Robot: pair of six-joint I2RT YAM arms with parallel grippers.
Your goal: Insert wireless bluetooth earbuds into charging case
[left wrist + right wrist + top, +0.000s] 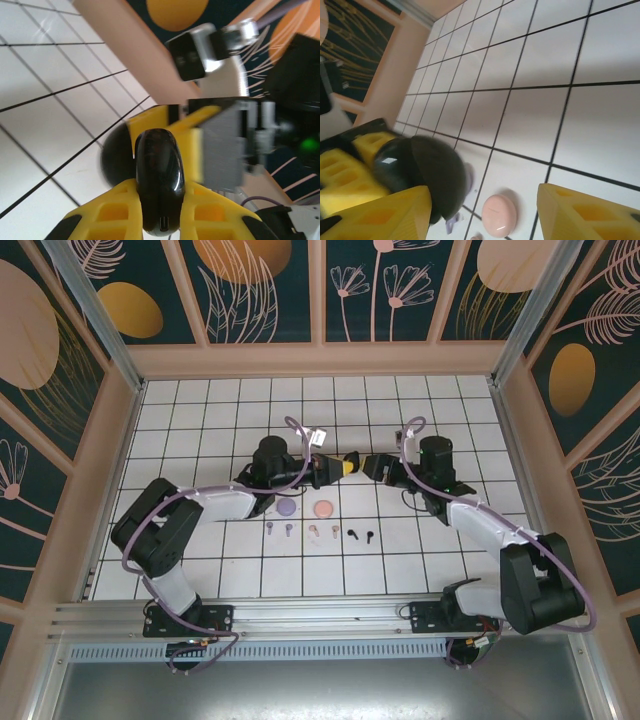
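Earbuds [334, 531] in a row on the tiles, black case [160, 185] gripped

I see my left gripper [335, 468] clamped narrow on the black case; my right gripper [378, 465] has its jaws well apart, one finger [385, 212] just beside the case, gripping nothing; the earbuds lie near the purple case [287, 507] and pink case [323, 509]

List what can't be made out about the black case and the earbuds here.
- Left wrist view: the black case, clamped in the left claw, is seen edge-on. Its inside is hidden, and blur smears whatever is behind it.
- Right wrist view: a finger of the right claw covers the case's lower part.
- Top view: the earbuds are too small to show fine detail.
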